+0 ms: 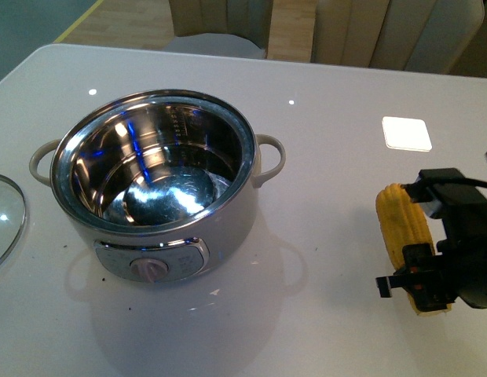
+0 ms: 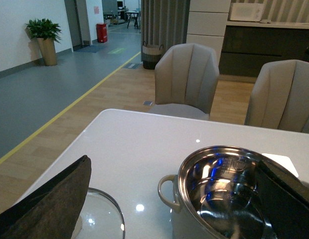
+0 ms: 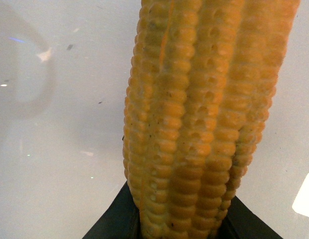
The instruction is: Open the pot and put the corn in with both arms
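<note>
The cream-white pot (image 1: pixel 153 188) stands open on the white table, its shiny steel inside empty, dial knob facing me. It also shows in the left wrist view (image 2: pixel 219 194). My right gripper (image 1: pixel 432 259) is at the right side of the table, shut on the yellow corn (image 1: pixel 404 224), well right of the pot. The corn (image 3: pixel 199 114) fills the right wrist view, clamped between black fingers (image 3: pixel 114 219). My left gripper (image 2: pixel 179 199) is open and empty, out of the front view, its fingers (image 2: pixel 50 204) spread and pointing level, short of the pot.
The glass lid (image 1: pixel 4 216) lies flat on the table left of the pot, also in the left wrist view (image 2: pixel 97 219). A white square pad (image 1: pixel 406 133) lies at the back right. Two chairs (image 2: pixel 187 79) stand beyond the table's far edge.
</note>
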You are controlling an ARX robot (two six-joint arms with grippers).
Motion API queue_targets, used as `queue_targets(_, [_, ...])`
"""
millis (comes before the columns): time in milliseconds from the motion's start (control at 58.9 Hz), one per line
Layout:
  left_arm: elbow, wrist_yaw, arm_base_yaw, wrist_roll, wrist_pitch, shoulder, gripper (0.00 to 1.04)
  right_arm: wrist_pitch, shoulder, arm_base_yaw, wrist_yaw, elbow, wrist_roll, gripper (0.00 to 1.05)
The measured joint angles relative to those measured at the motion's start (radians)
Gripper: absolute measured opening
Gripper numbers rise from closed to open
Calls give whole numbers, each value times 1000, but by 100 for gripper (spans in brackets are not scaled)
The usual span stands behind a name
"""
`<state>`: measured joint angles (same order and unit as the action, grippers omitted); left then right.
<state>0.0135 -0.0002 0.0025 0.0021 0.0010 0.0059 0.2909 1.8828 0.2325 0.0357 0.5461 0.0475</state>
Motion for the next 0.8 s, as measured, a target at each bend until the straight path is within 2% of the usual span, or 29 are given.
queue_targets(221, [0,0,0,0,0,0,98,-152,-289,48,70,-32,23,20])
queue_targets(357, [0,0,0,0,0,0,98,-256,-402,132,95,33,96,19])
queue_targets(577, [0,0,0,0,0,0,98,-302,-350,255,91,182,214,19])
queue_targets(798, [0,0,0,0,0,0,98,-351,-167,373,92,401,369,19])
